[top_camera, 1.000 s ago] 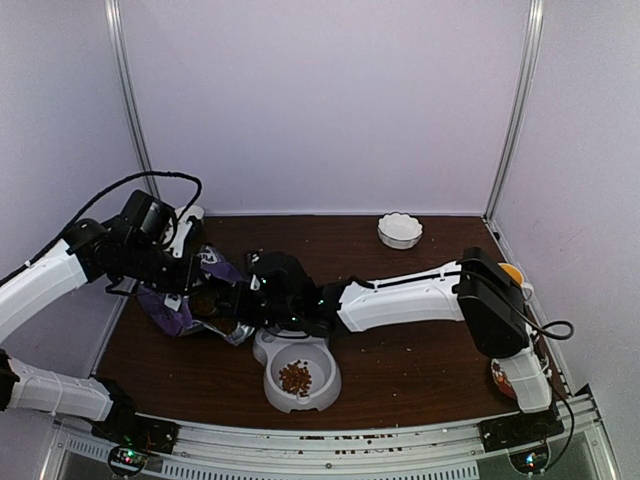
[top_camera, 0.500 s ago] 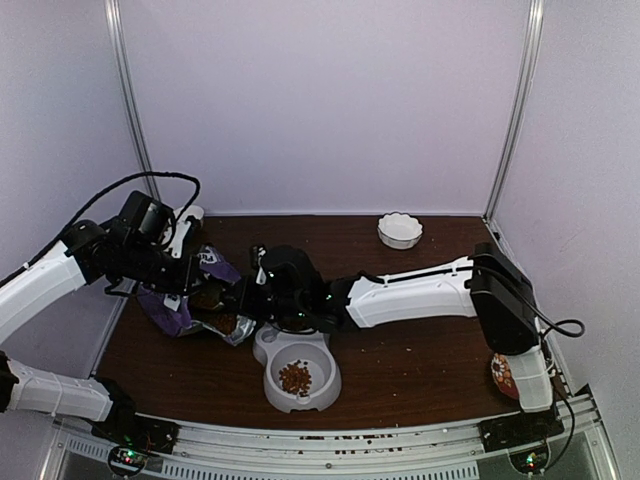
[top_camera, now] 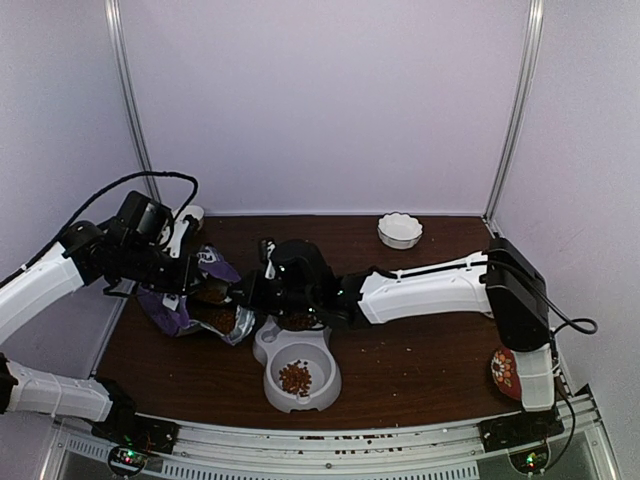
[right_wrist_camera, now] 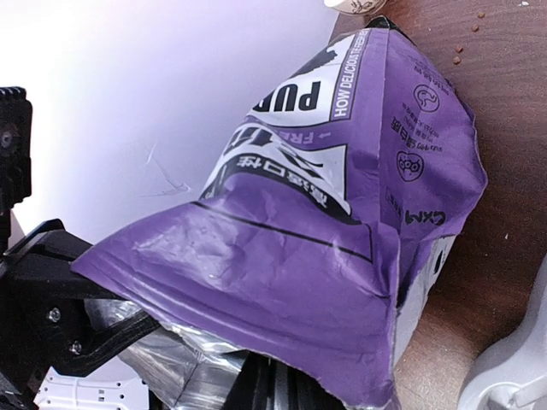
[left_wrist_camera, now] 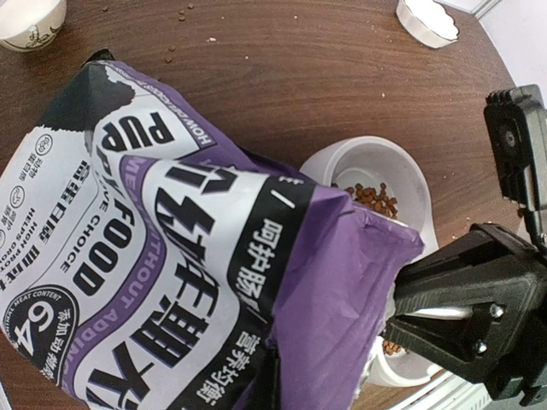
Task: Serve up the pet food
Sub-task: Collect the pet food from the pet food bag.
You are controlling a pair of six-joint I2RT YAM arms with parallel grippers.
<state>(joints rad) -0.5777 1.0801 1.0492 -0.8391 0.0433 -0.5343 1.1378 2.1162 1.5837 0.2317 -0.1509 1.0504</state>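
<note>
Reach has shrunk over the last second: the right pincer [top_camera: 243, 298] now sits just left of the bowl [top_camera: 335, 382], at the mouth of the bag [top_camera: 185, 310], likely coming out with another helping. Its jaws look narrow, but they seem to hold a scoop. Left of the bowl, the left pincer [top_camera: 178, 290] clamps the bag. Kibble [top_camera: 294, 377] lies in the bowl's near well, with more inside the bag. The bag's long axis slants, mouth toward the bowl, base away.
</note>
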